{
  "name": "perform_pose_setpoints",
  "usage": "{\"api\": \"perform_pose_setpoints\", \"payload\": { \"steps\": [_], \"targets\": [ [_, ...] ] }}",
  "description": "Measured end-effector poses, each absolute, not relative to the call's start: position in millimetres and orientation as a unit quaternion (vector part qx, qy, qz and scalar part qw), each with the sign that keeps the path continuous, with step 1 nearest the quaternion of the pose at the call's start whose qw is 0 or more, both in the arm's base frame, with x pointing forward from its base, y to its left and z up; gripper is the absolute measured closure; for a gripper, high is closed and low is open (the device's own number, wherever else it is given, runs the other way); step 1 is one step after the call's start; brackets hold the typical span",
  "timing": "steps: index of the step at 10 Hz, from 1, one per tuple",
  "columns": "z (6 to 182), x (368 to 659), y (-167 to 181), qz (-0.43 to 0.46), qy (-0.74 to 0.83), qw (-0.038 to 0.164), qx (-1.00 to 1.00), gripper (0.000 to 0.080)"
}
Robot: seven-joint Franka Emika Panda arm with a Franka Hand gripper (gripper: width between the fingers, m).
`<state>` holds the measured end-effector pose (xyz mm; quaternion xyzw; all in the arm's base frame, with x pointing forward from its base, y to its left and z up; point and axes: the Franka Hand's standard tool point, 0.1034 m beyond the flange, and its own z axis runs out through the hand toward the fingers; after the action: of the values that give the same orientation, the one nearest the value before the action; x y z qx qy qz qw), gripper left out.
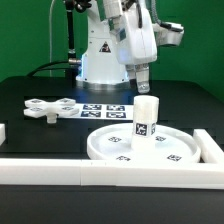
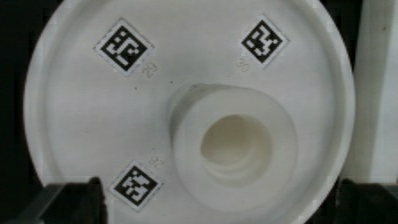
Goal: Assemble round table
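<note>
No writing can be read anywhere except small numbers beside the tags on the disc. The only other markings are small black-and-white square tags: several on the disc (image 1: pixel 140 150), some on the leg (image 1: pixel 146 117) and on the cross-shaped base, and a group on the marker board (image 1: pixel 104 108). A small triangular sign sits on the arm's (image 1: pixel 105 40) pedestal, too small to make out.

The table (image 1: pixel 40 135) is black, and a plain green wall (image 1: pixel 25 35) stands behind it. White rails (image 1: pixel 100 172) border the work area at the front and at both sides in the exterior view.

The disc lies flat just behind the front rail, towards the exterior view's right. The leg stands upright on it, near its middle. The cross-shaped base (image 1: pixel 48 108) lies flat on the table, well apart from the disc, to the exterior view's left of the marker board.

The arm reaches down from behind, and the gripper (image 1: pixel 141 80) points down, above the leg and clear of it. In the wrist view the leg's hollow top is seen from straight above, and the dark fingertips (image 2: pixel 68 198) stand wide apart with nothing between them: the hand is open and empty.
</note>
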<state>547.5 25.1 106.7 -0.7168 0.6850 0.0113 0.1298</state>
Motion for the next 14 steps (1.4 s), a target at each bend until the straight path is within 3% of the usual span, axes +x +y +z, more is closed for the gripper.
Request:
{"api": "perform_pose_setpoints", "payload": {
  "steps": [3,6,8,12,13,14],
  "targets": [
    [109.6,546.3,21.6,-0.003,0.59,0.118,-0.799,0.0151],
    [121.2,541.3,-21.7,-0.027,0.527,0.121,-0.841,0.0151],
    [118.6,532.0,-47.0,-0.034,0.489,0.119,-0.864,0.0151],
    [115.6,530.4,-49.0,-0.039,0.458,0.114,-0.881,0.0151],
    [115.3,530.4,-49.8,-0.045,0.404,0.107,-0.908,0.0151],
    [113.3,530.4,-51.6,-0.052,0.307,0.085,-0.947,0.0151]
  ]
}}
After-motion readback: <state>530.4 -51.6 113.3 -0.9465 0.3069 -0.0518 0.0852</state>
